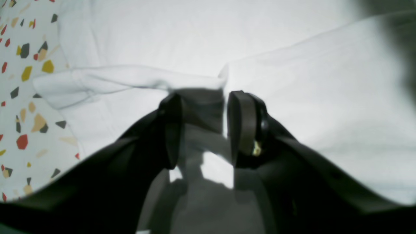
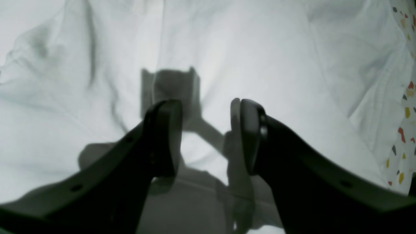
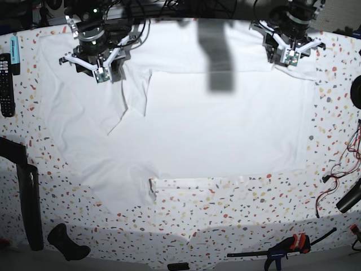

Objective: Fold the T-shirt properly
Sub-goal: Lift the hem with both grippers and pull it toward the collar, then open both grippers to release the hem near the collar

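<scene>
T-shirt [image 3: 197, 124] lies flat, long axis left-right; both pincers [image 1: 201, 130] [image 2: 206, 136] hover apart, empty.

white speckled tabletop [image 3: 237, 209], bright overhead light

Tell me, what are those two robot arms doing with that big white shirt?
They are working on folding it. The white T-shirt lies spread across the speckled table, partly folded and still wrinkly on one side. Both arms are at the far edge of the shirt, one at each end. The left gripper and the right gripper are both open just above the cloth, and neither is holding it right now.
</scene>
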You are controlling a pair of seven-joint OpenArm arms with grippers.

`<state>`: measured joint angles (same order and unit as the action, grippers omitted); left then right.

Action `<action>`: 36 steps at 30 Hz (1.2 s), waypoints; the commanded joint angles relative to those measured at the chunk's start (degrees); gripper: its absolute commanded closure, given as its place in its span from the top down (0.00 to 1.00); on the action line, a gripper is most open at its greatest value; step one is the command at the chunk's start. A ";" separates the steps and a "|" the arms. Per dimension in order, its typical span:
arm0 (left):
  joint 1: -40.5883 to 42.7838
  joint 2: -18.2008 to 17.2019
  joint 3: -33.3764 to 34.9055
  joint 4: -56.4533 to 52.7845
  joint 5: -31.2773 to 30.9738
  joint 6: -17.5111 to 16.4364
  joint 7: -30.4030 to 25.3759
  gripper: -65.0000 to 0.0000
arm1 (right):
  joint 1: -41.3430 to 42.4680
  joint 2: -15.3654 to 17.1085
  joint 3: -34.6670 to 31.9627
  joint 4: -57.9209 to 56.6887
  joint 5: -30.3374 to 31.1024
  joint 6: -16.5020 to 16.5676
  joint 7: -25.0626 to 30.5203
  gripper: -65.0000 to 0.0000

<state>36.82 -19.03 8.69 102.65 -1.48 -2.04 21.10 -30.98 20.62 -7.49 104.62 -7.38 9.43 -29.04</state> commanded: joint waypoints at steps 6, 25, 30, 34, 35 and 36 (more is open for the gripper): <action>1.22 -0.17 0.35 -0.83 0.42 -0.92 5.40 0.38 | -0.63 0.33 0.09 0.44 0.07 0.35 -3.37 0.45; 0.98 -0.04 0.37 -0.24 3.56 2.36 4.37 0.38 | -0.09 0.33 0.09 6.75 0.04 0.31 -6.38 0.45; 0.98 -0.04 0.37 1.95 3.61 2.93 4.57 0.38 | -0.11 0.33 0.09 7.15 0.04 0.22 -6.34 0.45; 0.98 -0.04 0.37 4.83 3.61 2.93 4.59 0.38 | -0.11 0.31 0.09 9.53 0.04 0.20 -6.36 0.45; 0.98 -0.04 0.37 5.55 3.61 2.93 4.59 0.38 | -0.13 0.31 0.09 10.34 0.04 0.17 -6.38 0.45; 0.98 -0.04 0.37 6.23 3.63 2.93 4.59 0.38 | -0.13 0.31 0.09 11.17 0.04 0.17 -6.43 0.45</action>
<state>37.19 -18.74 9.06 108.01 1.98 1.15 25.82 -31.00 20.62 -7.53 114.61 -7.22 9.65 -36.40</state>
